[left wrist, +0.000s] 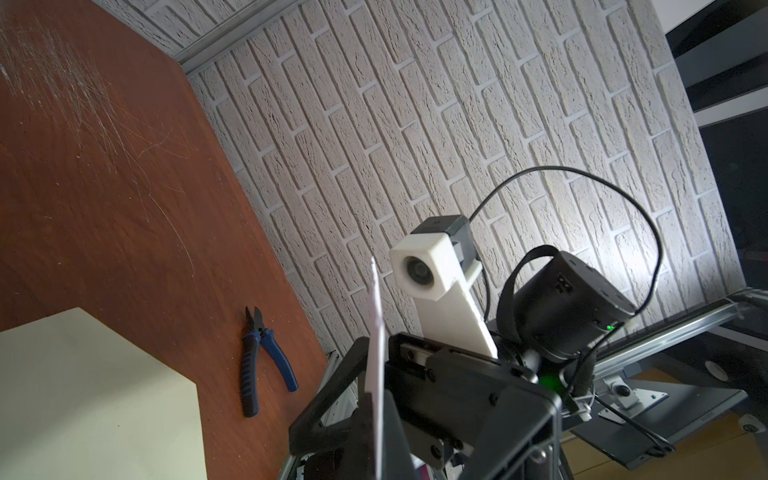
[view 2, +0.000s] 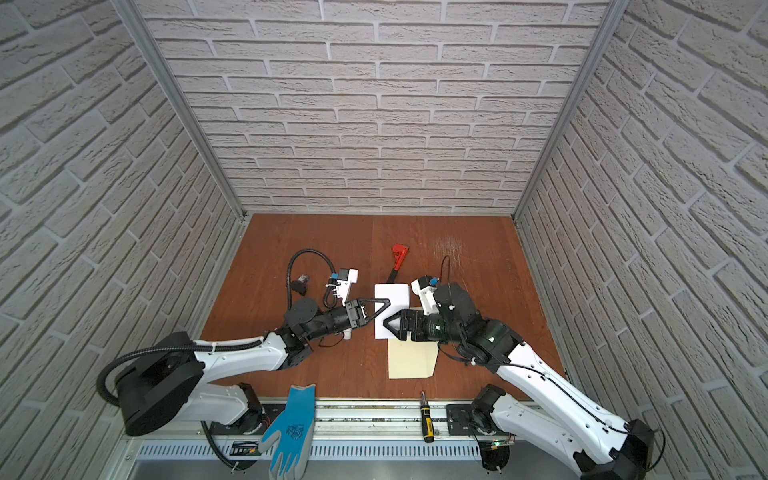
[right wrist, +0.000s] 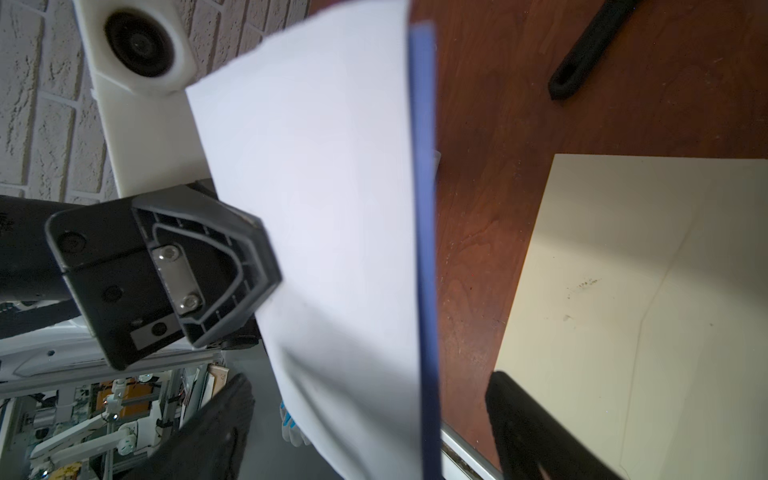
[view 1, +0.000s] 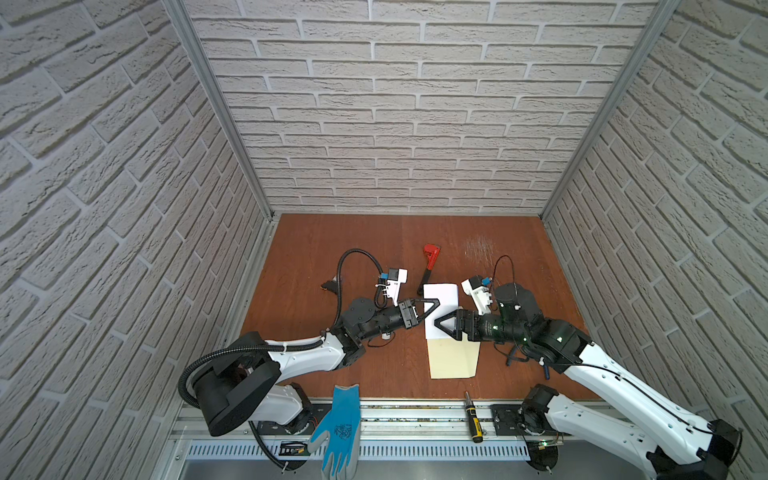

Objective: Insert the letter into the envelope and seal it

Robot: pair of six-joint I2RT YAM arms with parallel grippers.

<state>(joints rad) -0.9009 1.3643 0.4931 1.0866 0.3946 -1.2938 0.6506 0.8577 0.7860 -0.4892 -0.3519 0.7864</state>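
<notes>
Letter point(view 1: 443, 296) position: held clear of the worktop point(view 1: 332, 249), white side showing in both top views, overlapping the far part of the envelope point(view 1: 453, 359) as seen there. Left gripper point(view 1: 435, 302): jaws closed on the left edge of the letter; the left wrist view shows the sheet edge-on between them. Right gripper point(view 1: 437, 323): jaws spread wide, one on each side of the sheet, not clamping it. Envelope: flat on the worktop, toward the front edge. Red wrench point(view 1: 430, 259): on the worktop beyond the letter.
</notes>
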